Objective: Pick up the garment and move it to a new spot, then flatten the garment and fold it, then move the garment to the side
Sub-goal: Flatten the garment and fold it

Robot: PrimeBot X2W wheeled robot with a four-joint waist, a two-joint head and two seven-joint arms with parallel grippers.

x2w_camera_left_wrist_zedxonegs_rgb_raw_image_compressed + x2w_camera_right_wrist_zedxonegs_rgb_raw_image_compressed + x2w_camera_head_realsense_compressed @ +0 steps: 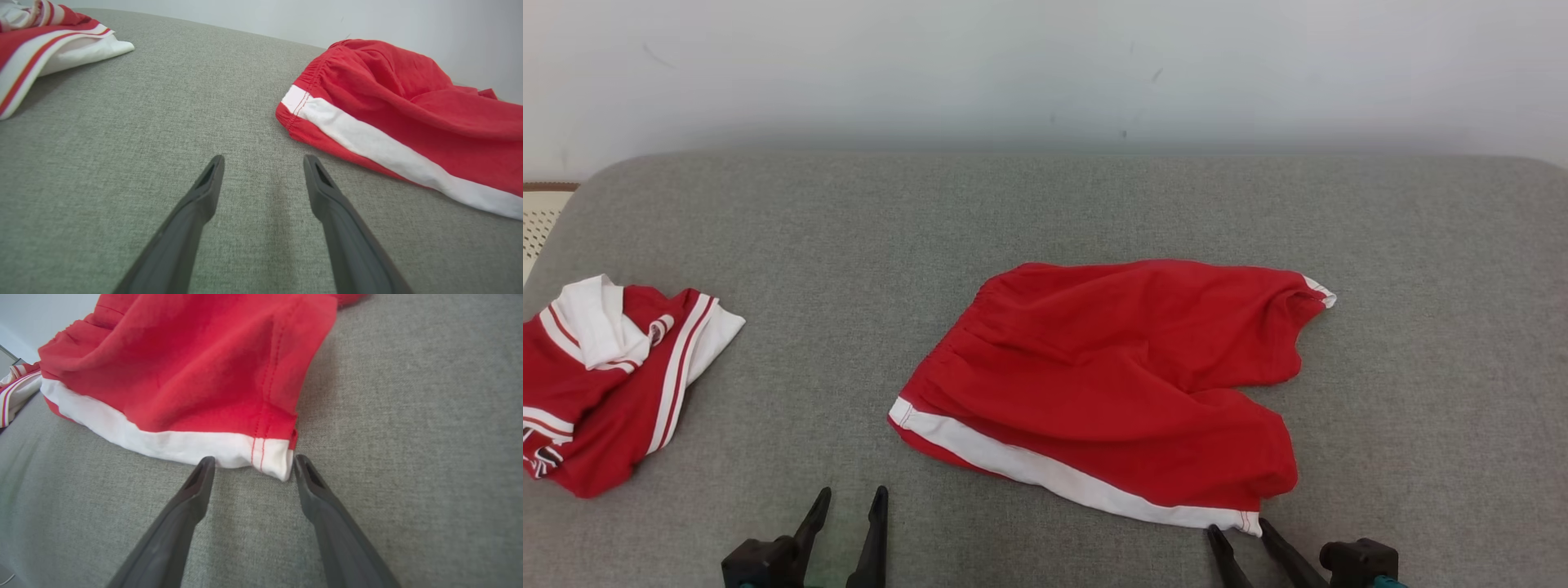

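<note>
Your right gripper is sitting wide open and empty at the white corner of the shorts; your left gripper is hovering open, holding nothing.

Shorts: thin matt red cloth, creased, white band. Surface: coarse grey woven cloth. Fingers: dark, matt, probably plastic.

Wide grey upholstered surface, plain pale wall behind it, soft even light
</note>
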